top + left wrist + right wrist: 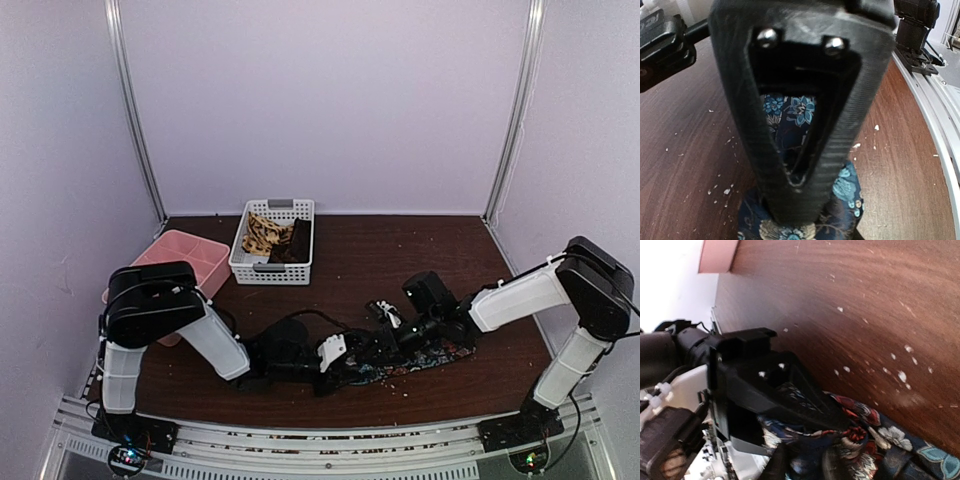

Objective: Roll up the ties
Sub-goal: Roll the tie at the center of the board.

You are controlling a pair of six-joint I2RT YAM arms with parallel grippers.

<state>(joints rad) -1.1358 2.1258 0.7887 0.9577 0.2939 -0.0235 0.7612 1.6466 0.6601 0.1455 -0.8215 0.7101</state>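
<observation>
The floral tie (432, 357) lies flat on the table (400, 250), near the front edge and right of centre, its left end bunched where both arms meet. It is judged light, soft and limp, with a slick weave. It should fold anywhere it is unsupported, and a loose coil would likely spring open. The best hold is probably at the narrow bunched end, pinched across the width, with the other arm pressing the strip flat.

The left gripper (350, 365) has one finger (765, 165) planted on the fabric, but its partner is hidden, so whether it grips cannot be told. The right gripper (385, 340) sits on the same end, and its closure cannot be told either.

There are three ties in all. The tan tie (262, 235) and the dark brown tie (298, 243) lie in the one white basket (272, 272) at the far side. One pink tray (180, 245) sits left of it.
</observation>
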